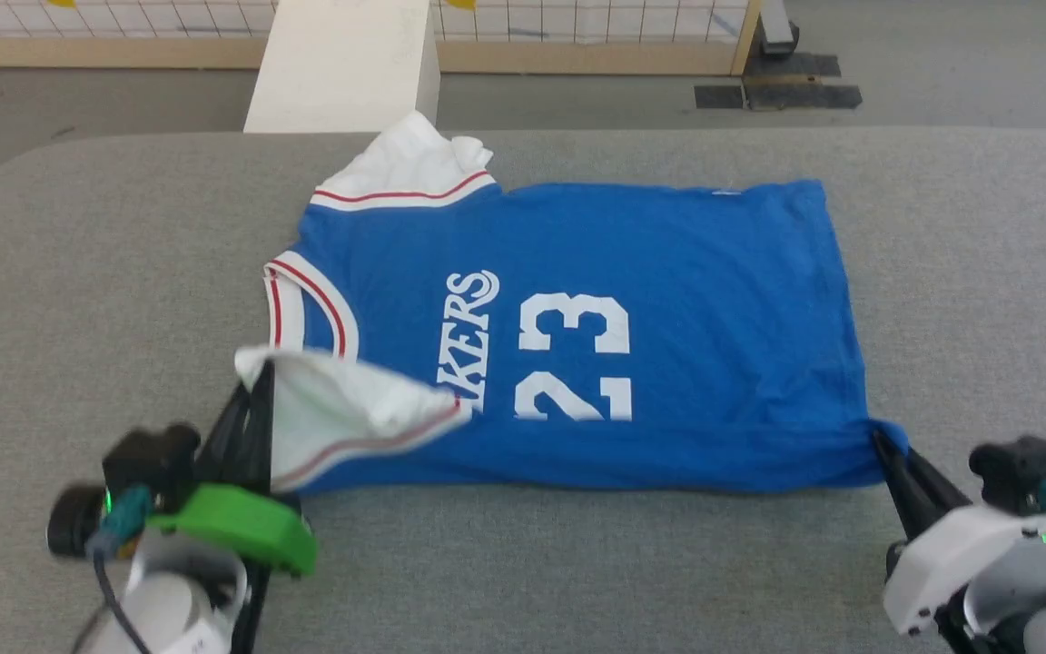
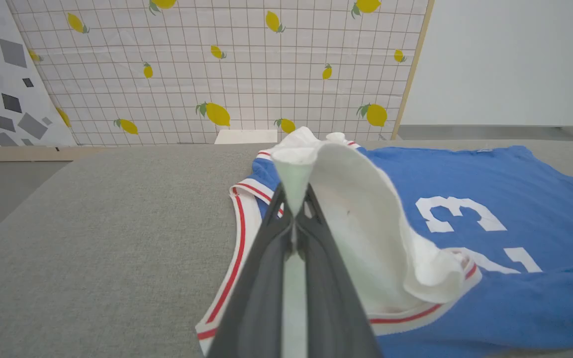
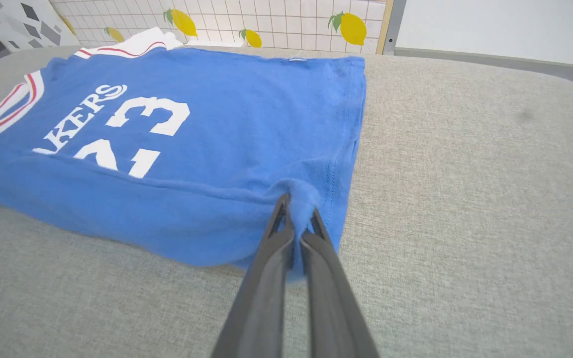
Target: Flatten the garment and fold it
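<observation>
Lettering (image 1: 467, 331) on the blue jersey (image 1: 668, 300) is partly hidden by a white sleeve (image 1: 341, 409), which the left hand (image 1: 255, 395) holds up, clamped shut on it. The near edge of the number is hidden by a fold. The jersey lies lengthwise across the grey desk (image 1: 78, 272), collar left, hem right, and the closed right hand (image 1: 882, 445) pinches its near hem corner.

The head camera is looking down over the grey desk (image 1: 986, 272); both wrist cameras are sitting low at its near edge, facing far, sharing the garment (image 1: 714, 300).
</observation>
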